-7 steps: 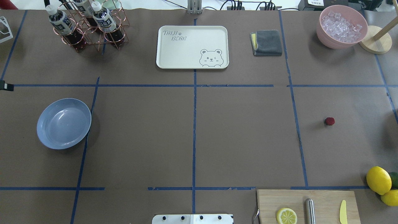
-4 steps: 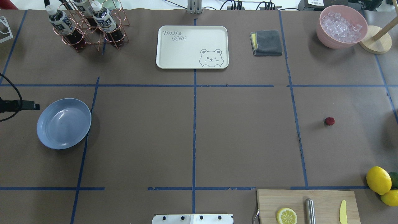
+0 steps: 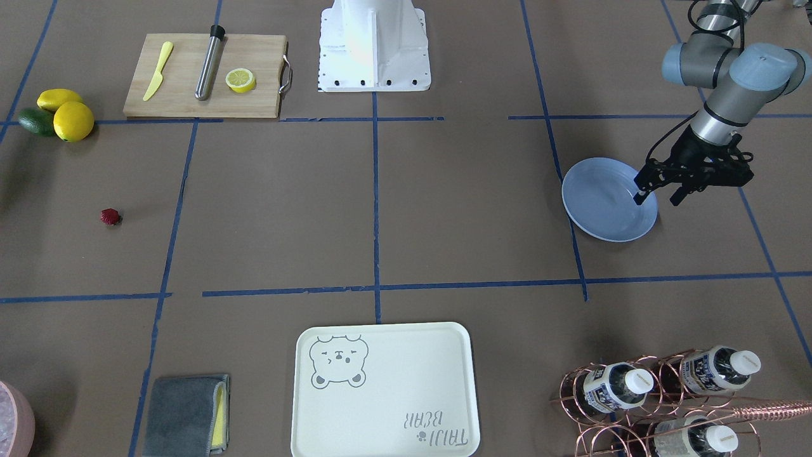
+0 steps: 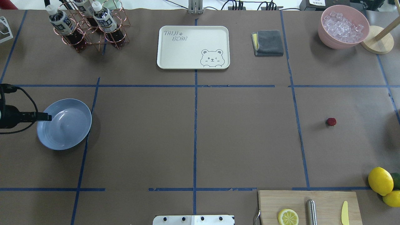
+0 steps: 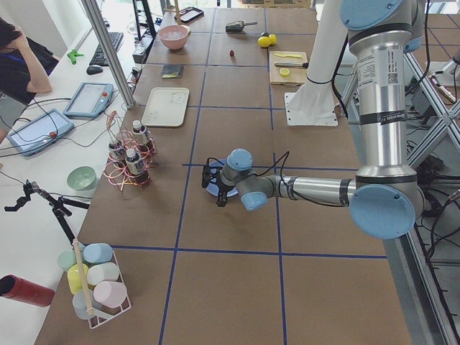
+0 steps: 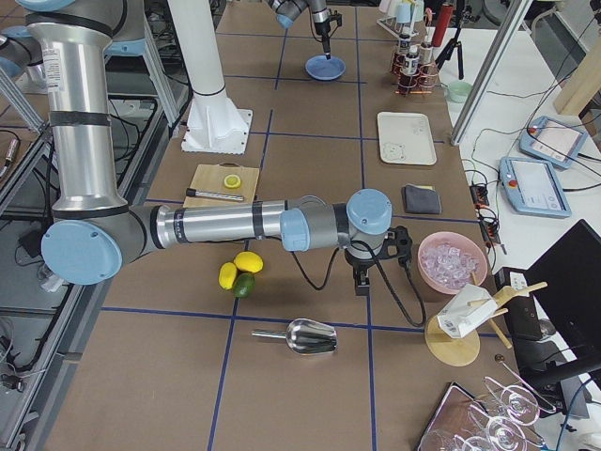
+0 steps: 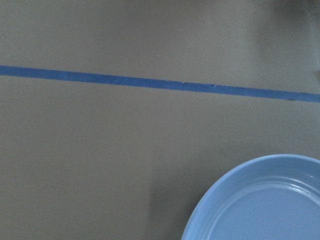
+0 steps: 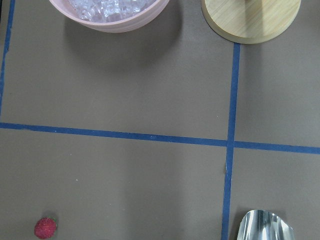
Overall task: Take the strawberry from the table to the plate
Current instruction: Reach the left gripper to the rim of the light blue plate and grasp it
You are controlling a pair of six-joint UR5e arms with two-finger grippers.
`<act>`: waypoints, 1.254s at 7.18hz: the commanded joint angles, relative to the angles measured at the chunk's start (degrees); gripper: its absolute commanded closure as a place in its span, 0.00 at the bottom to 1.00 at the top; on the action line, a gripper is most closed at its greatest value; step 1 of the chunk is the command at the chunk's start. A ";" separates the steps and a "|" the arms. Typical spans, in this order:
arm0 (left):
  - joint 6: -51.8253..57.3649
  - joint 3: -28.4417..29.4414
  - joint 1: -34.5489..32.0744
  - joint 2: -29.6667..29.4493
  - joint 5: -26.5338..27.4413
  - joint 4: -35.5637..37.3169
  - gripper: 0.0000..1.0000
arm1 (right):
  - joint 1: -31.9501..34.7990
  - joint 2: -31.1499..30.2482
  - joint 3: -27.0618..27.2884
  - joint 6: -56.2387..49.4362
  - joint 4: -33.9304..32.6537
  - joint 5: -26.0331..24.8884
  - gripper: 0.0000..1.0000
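Since the earlier overhead frames the left hand [image 4: 46,117] has advanced from the view's left edge, its dark tip now over the rim of the round, shallow, light blue plastic plate [image 4: 67,131]; the tiny dark-red strawberry [image 4: 331,122] lies unmoved on the brown-paper, blue-taped counter [image 4: 243,140], well apart at the right. Front-facing view: left hand [image 3: 658,195] above the edge of the plate [image 3: 599,203], fingers spread, holding nothing; strawberry [image 3: 110,217] at the opposite side. Right side view: right hand [image 6: 362,282] points down near the pink bowl of ice [image 6: 453,261]; its opening cannot be told. Right wrist view: strawberry [image 8: 45,227] on bare counter, lower left corner.
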 commanded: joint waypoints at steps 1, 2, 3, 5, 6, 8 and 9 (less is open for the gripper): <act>0.42 0.44 0.76 -0.06 0.47 0.09 0.69 | 0.00 0.00 0.00 0.01 -0.04 0.03 0.00; 1.47 0.44 0.76 0.11 0.65 0.09 0.99 | -0.08 0.00 0.09 0.01 -0.04 0.12 0.00; 2.52 0.27 0.76 0.20 1.26 0.09 1.00 | 0.00 0.00 0.09 0.01 -0.04 0.03 0.00; 2.97 -0.78 0.50 0.55 0.65 0.17 1.00 | 0.00 0.09 0.35 0.45 -0.04 0.12 0.00; 5.67 -3.31 -0.02 1.07 -0.31 0.44 1.00 | 0.00 0.01 0.53 0.62 -0.04 0.12 0.00; 7.80 -7.80 -5.17 3.01 -12.64 0.44 1.00 | 0.00 0.00 0.79 0.71 -0.04 0.21 0.00; 7.46 -8.52 -9.83 1.62 -18.10 0.53 1.00 | -0.08 0.00 0.79 0.71 -0.04 0.21 0.00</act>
